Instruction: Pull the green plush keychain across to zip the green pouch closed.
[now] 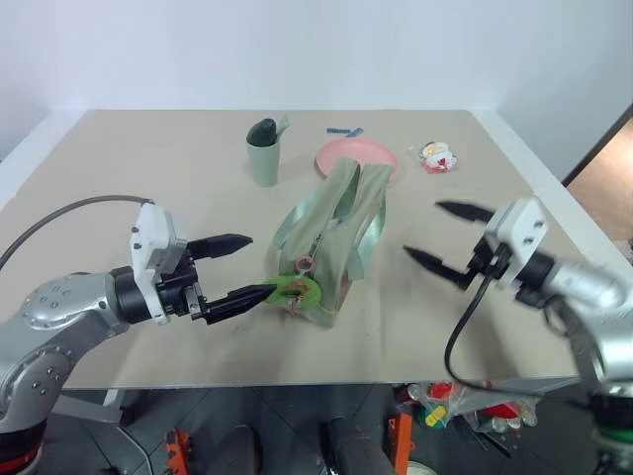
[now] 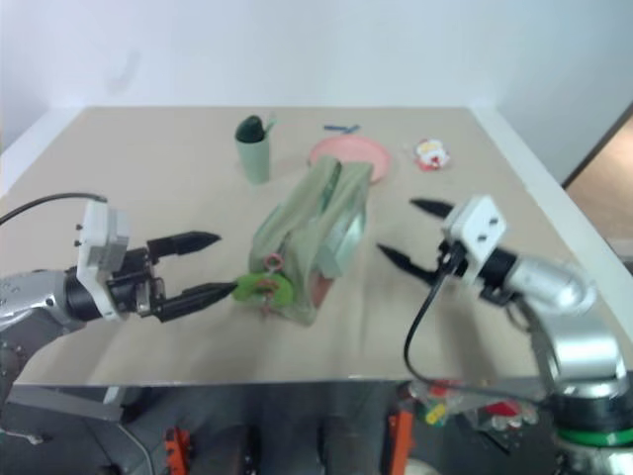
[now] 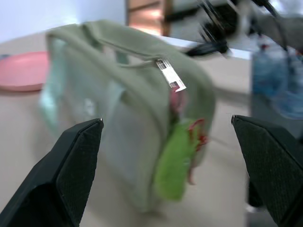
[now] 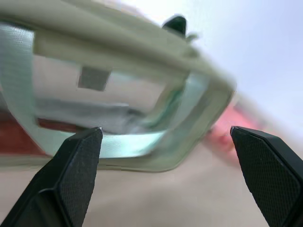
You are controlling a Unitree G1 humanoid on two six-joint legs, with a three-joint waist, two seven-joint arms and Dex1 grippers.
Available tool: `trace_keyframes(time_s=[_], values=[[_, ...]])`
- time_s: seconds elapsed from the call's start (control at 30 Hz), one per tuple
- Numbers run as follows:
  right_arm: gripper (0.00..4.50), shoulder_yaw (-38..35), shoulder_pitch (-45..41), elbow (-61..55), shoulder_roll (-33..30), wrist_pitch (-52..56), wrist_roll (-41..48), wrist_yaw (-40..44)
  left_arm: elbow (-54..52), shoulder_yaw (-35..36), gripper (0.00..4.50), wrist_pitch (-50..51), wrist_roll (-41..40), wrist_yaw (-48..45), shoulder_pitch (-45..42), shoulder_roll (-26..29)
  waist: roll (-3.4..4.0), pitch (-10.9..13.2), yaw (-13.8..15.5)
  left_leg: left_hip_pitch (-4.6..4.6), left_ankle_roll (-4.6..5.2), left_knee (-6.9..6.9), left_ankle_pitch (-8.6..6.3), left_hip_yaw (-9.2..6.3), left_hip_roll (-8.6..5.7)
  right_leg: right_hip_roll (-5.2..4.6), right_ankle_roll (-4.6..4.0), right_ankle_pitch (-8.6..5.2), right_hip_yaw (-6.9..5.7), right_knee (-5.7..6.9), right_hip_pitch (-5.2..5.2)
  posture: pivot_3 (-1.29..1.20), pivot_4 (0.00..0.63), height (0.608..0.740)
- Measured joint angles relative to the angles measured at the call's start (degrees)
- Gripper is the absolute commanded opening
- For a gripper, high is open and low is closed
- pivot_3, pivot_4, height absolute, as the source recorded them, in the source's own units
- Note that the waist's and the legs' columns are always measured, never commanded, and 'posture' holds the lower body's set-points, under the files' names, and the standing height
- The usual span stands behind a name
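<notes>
The green pouch (image 1: 331,230) stands in the middle of the table, its top zipper gaping open. The green plush keychain (image 1: 295,290) hangs at the pouch's near end, a lime disc with reddish bits, and also shows in the left wrist view (image 3: 176,161). My left gripper (image 1: 245,267) is open just left of the keychain, its lower fingertip close beside the plush. My right gripper (image 1: 447,237) is open to the right of the pouch, apart from it, facing its clear side panel (image 4: 109,111). Neither gripper holds anything.
A sage-green cup (image 1: 264,150) and a pink plate (image 1: 358,156) stand behind the pouch. A small red-and-white item (image 1: 436,156) lies at the back right and a blue object (image 1: 345,131) near the far edge. The table's front edge runs just below both grippers.
</notes>
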Motion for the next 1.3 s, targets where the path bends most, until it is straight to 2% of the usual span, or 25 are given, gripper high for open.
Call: trace_keyframes(time_s=[0.07,0.13,0.23,0.33,0.53,0.73,0.83,0.9,1.13,1.17,1.2,1.3], values=[[4.47,4.4,-7.1,6.2,-3.0,-9.5,-5.5,5.9,0.0,-0.9,4.50,0.5,-0.3,0.0,-1.2,0.1,-0.01,0.0,-0.1,0.03,0.01,-0.07,-0.01,-0.01,0.04,0.03,-0.06,-0.05,-0.06,-0.01,-0.01,0.00,0.150,0.740],[4.47,9.6,-14.3,12.7,-2.4,-18.3,-9.2,11.0,0.0,-2.3,4.50,0.4,-0.1,0.0,-2.1,0.0,-0.04,0.0,-0.3,0.03,0.02,-0.13,-0.02,-0.03,0.10,0.07,-0.07,-0.05,-0.07,0.00,-0.02,0.00,0.150,0.740],[4.47,17.5,-24.9,24.8,2.7,-32.6,-13.0,18.4,0.1,-4.5,4.50,-1.0,2.7,0.2,-4.1,-0.8,-0.01,0.1,-0.7,0.03,0.02,-0.14,-0.02,-0.07,0.12,0.10,0.11,0.07,-0.10,0.02,-0.02,0.00,0.150,0.740],[4.47,22.0,-32.7,35.7,5.6,-44.3,-15.6,23.3,0.6,-5.3,4.50,-3.4,6.2,0.6,-4.7,-1.8,0.02,0.2,-0.7,-0.08,0.02,-0.15,-0.02,-0.11,0.07,0.02,0.13,0.05,-0.13,0.01,-0.03,0.00,0.150,0.740],[4.47,24.0,-42.4,43.7,10.2,-52.8,-16.5,25.5,0.5,-6.2,4.50,-4.0,8.0,1.5,-4.0,-3.4,0.02,0.2,-0.6,-0.13,0.01,-0.13,-0.07,-0.14,0.02,-0.11,-0.07,0.16,-0.14,0.01,-0.04,0.00,0.150,0.740],[4.47,24.4,-44.1,46.5,10.9,-56.3,-17.4,25.8,0.5,-6.2,4.50,-4.0,8.0,3.0,-3.9,-4.7,0.03,0.2,0.0,-0.12,0.01,-0.09,-0.07,-0.14,-0.01,-0.14,-0.10,0.16,-0.17,0.02,-0.02,0.00,0.150,0.740],[3.70,26.3,-44.4,46.9,11.1,-58.5,-18.5,26.1,0.5,-6.2,4.50,-4.0,8.1,3.2,-3.9,-5.0,0.03,0.2,0.1,-0.10,0.01,-0.06,-0.06,-0.13,0.00,-0.13,-0.10,0.16,-0.17,0.03,-0.01,0.00,0.150,0.740],[3.02,28.0,-44.4,47.7,11.4,-60.2,-20.0,26.2,0.5,-6.3,4.50,-4.0,8.3,3.3,-4.1,-5.1,0.04,0.2,0.1,-0.09,0.00,-0.06,-0.05,-0.14,0.01,-0.12,-0.10,0.16,-0.18,0.05,-0.01,0.00,0.150,0.740],[0.38,29.3,-45.0,50.7,11.4,-62.8,-21.3,25.9,0.5,-6.3,4.50,-4.0,9.2,3.8,-3.8,-5.5,0.04,0.2,0.1,-0.07,-0.01,-0.06,-0.04,-0.15,0.02,-0.11,-0.18,0.23,-0.18,0.08,-0.01,0.00,0.150,0.740],[0.12,29.6,-45.2,51.1,11.5,-63.0,-21.6,25.8,0.5,-6.3,4.50,-4.0,9.3,3.9,-3.8,-5.6,0.04,0.2,0.1,-0.07,-0.01,-0.06,-0.04,-0.15,0.02,-0.11,-0.19,0.23,-0.19,0.08,-0.01,0.00,0.150,0.740],[0.05,29.9,-45.3,51.6,11.6,-63.1,-21.8,25.7,0.5,-6.3,4.50,-4.0,9.3,3.9,-3.8,-5.7,0.04,0.2,0.1,-0.07,-0.02,-0.06,-0.04,-0.15,0.02,-0.11,-0.19,0.23,-0.19,0.09,-0.01,0.00,0.150,0.740],[0.05,30.2,-46.1,52.4,11.7,-63.0,-22.8,25.1,0.5,-6.3,4.50,-4.0,9.8,3.9,-3.8,-6.1,0.04,0.2,0.1,-0.05,-0.03,-0.04,-0.03,-0.15,0.02,-0.11,-0.19,0.24,-0.19,0.10,0.00,0.00,0.150,0.740]])
